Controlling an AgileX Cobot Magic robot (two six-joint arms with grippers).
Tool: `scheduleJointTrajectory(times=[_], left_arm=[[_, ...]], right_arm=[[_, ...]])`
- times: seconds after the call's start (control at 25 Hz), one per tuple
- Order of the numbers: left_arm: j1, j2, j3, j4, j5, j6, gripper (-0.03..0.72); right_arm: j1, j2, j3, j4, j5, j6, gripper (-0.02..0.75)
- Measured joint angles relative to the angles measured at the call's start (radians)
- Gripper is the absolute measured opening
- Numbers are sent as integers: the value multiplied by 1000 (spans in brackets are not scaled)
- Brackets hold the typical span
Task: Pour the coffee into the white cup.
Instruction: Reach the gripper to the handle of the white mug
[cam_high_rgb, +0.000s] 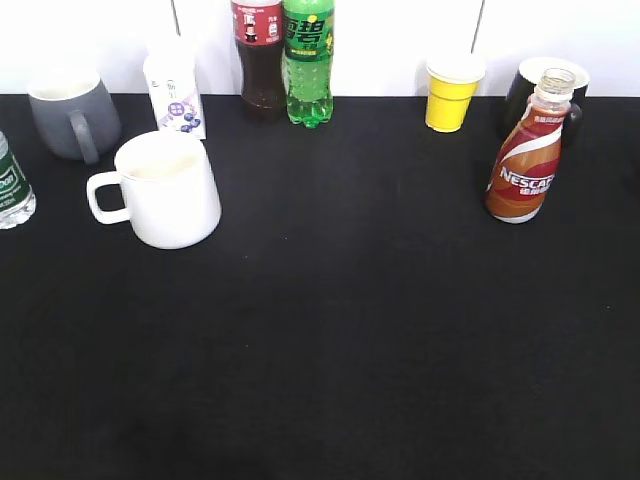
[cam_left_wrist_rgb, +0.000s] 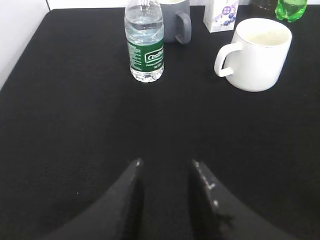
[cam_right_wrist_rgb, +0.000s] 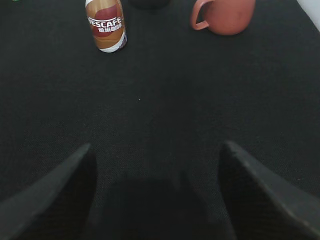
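Note:
The coffee bottle (cam_high_rgb: 526, 160) stands upright and uncapped at the right of the black table; it also shows at the top left of the right wrist view (cam_right_wrist_rgb: 105, 27). The white cup (cam_high_rgb: 165, 190) stands upright at the left, handle pointing left, and shows in the left wrist view (cam_left_wrist_rgb: 260, 52). My left gripper (cam_left_wrist_rgb: 166, 162) is open and empty, high over the cloth, well short of the cup. My right gripper (cam_right_wrist_rgb: 156, 147) is wide open and empty, well short of the bottle. Neither gripper shows in the exterior view.
A grey mug (cam_high_rgb: 72, 115), a small white carton (cam_high_rgb: 174, 92), a cola bottle (cam_high_rgb: 259, 55), a green soda bottle (cam_high_rgb: 308, 60), a yellow cup (cam_high_rgb: 451, 92) and a black mug (cam_high_rgb: 548, 95) line the back. A water bottle (cam_left_wrist_rgb: 145, 42) stands left. A reddish mug (cam_right_wrist_rgb: 225, 15) is far right.

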Motion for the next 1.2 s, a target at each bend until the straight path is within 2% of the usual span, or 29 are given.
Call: scheduleJointTrajectory(times=[0.36,0.4,0.48,0.52,0.56,0.64,0.8,0.88,1.04,1.2], left_arm=[[0,0,0,0,0,0,235],[0,0,0,0,0,0,246],[0,48,-22,0,-46,0,363],[0,93,-45,0,-107,2,442],[0,151,-69,0,-181,21,486],[0,305,-97,0,-392,69,510],[-19,621,-94,-37,-807,76,515],[-93,731,-33,-46,-1005,76,515],[-242,1009,151,-131,-1360,77,515],[-285,1363,199,-135,-1711,77,515]], right_arm=[[0,0,0,0,0,0,573],[0,0,0,0,0,0,573],[0,0,0,0,0,0,573],[0,0,0,0,0,0,573],[0,0,0,0,0,0,573],[0,0,0,0,0,0,573],[0,0,0,0,0,0,573],[0,0,0,0,0,0,573],[0,0,0,0,0,0,573],[0,0,0,0,0,0,573]])
